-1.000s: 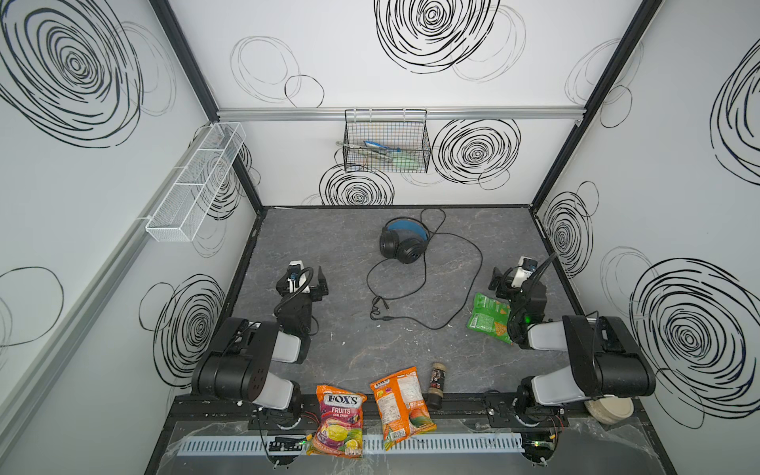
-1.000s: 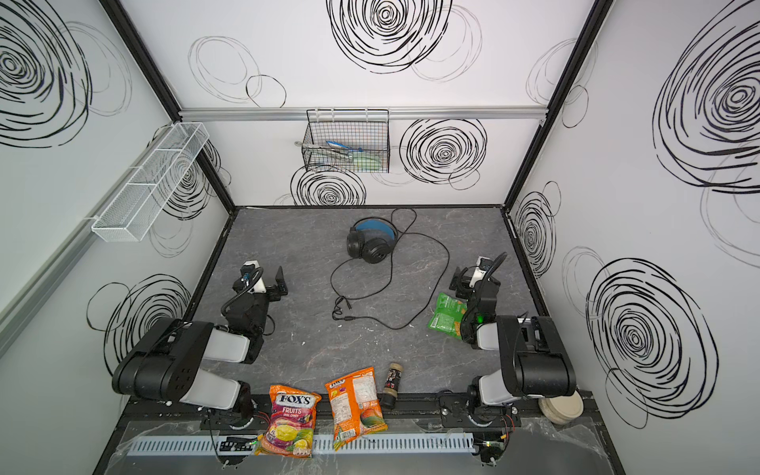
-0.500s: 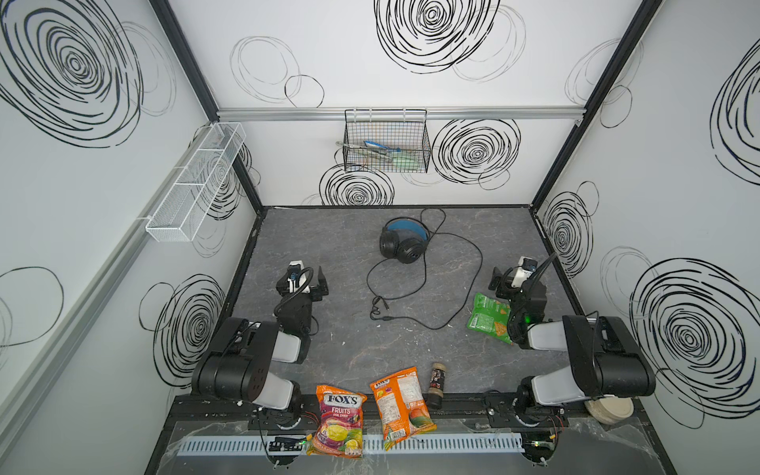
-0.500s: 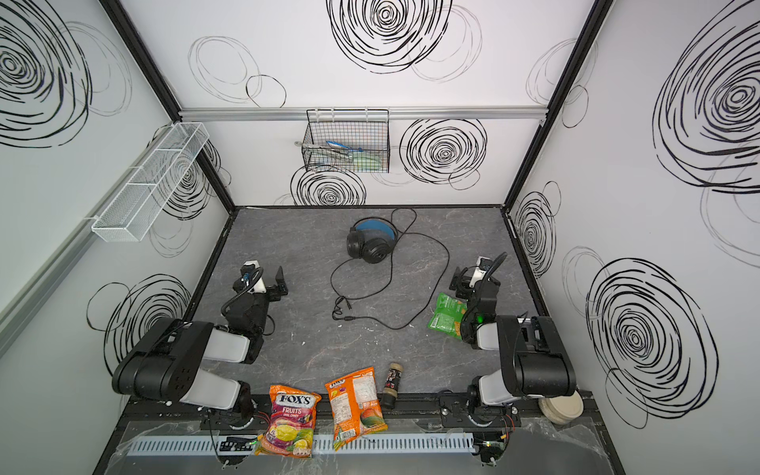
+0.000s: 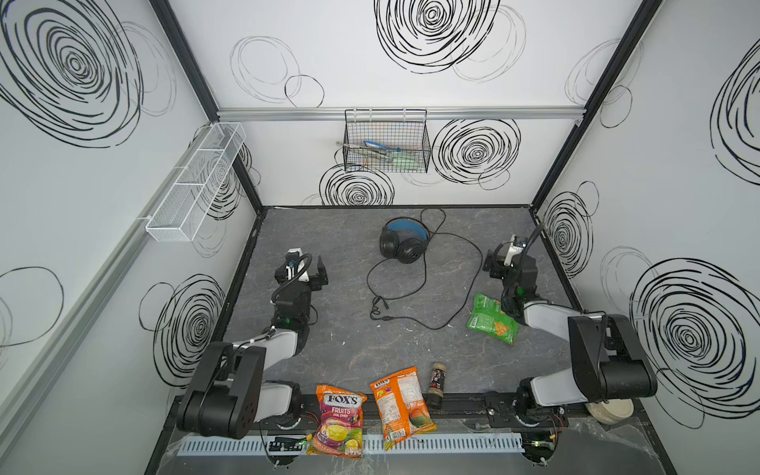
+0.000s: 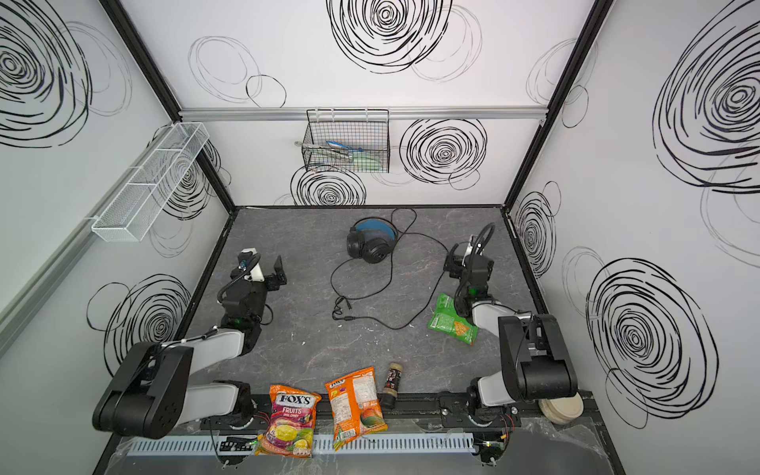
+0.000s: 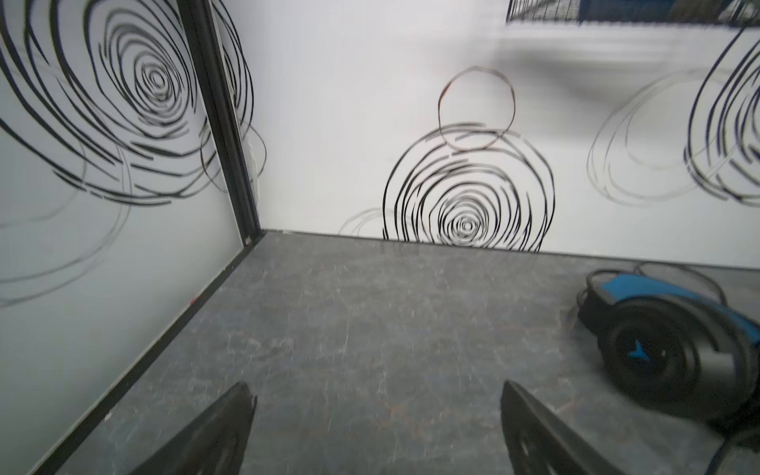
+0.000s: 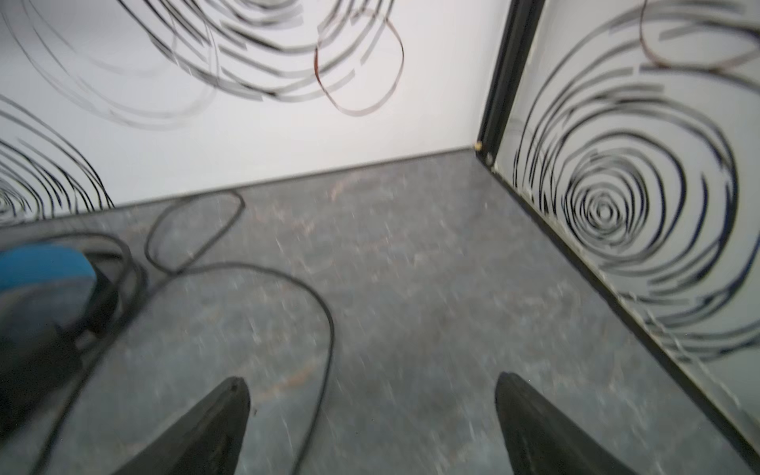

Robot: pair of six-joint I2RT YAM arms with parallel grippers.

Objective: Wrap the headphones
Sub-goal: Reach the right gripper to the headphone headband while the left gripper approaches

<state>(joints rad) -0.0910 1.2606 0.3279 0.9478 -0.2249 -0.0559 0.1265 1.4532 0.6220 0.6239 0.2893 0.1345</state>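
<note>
Both tools are gaping wide and gripping nothing. The left gripper (image 7: 374, 390) is hanging over bare grey tabletop (image 5: 349, 349), with the headphones (image 5: 403, 244) lying well apart from it, near the back wall in the middle. The right gripper (image 8: 372, 382) is hovering right by the loose cable (image 8: 330, 329), but they're not touching. Up front, a candy bag (image 5: 339, 411) is showing "FOX'S FRUITS". The orange bag (image 5: 399, 407) and green bag (image 5: 491, 318) are showing print too tiny to read.
</note>
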